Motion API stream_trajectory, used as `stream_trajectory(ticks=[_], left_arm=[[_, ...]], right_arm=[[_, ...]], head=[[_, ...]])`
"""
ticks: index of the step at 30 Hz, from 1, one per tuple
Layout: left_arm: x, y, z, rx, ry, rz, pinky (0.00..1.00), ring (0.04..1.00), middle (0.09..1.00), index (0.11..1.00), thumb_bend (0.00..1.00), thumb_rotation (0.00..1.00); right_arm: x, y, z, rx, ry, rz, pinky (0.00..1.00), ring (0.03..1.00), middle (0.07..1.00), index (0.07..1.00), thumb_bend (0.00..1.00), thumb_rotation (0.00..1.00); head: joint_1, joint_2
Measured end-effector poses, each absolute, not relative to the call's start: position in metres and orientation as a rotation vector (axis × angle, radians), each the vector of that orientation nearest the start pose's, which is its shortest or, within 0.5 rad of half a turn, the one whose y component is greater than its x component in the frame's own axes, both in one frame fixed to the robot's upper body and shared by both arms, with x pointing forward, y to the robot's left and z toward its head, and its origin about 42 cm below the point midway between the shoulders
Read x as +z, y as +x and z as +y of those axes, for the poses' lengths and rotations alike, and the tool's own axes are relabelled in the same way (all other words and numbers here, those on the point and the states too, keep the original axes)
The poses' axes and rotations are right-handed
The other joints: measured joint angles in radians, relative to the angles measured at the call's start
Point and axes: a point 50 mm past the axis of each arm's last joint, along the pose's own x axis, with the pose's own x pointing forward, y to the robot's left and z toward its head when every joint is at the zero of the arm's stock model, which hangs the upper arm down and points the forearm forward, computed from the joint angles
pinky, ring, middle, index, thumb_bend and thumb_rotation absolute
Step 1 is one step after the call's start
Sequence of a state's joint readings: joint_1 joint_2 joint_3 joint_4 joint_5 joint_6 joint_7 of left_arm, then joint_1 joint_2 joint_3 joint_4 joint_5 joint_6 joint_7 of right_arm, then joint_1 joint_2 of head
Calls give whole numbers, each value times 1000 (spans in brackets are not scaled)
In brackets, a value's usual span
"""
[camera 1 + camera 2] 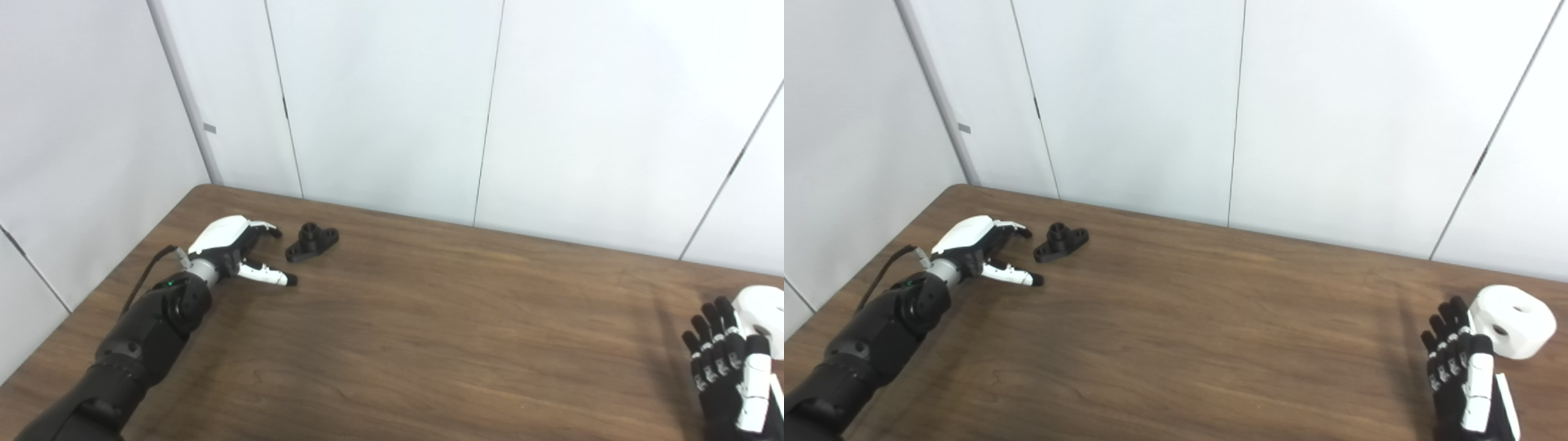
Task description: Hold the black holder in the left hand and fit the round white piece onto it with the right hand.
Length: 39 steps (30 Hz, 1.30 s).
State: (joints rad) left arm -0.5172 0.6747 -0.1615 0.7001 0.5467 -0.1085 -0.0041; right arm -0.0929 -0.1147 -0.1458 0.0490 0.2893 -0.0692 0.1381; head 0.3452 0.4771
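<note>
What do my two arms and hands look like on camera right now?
The left hand has a white shell over its back, white fingers with black tips and a silver wrist. Its forearm is black, with a small green light and a thin cable. The right hand shows black fingers with white segments.

Bare table [1176,343] between black holder [1061,242] and round white piece [1513,321].
</note>
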Motion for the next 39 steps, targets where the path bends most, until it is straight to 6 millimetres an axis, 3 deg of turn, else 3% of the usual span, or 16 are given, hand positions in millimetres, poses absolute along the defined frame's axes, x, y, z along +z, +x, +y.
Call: stream_trajectory(ticks=[16, 30, 39], left_arm=[[172, 443, 436, -19, 1226, 116, 998, 955, 908, 817, 1000, 448], [171, 447, 434, -32, 1232, 105, 996, 953, 905, 810, 1000, 447], [172, 452, 430, -14, 1224, 79, 978, 939, 880, 723, 958, 344]], right_arm=[[120, 308, -273, 23, 172, -131, 1000, 1000, 1000, 1000, 414, 1000], [120, 308, -271, 23, 175, -131, 1000, 1000, 1000, 1000, 391, 1000], [120, 308, -270, 23, 178, -132, 1000, 1000, 1000, 1000, 400, 1000]], head=[[-14, 9], [-23, 9], [-28, 5]])
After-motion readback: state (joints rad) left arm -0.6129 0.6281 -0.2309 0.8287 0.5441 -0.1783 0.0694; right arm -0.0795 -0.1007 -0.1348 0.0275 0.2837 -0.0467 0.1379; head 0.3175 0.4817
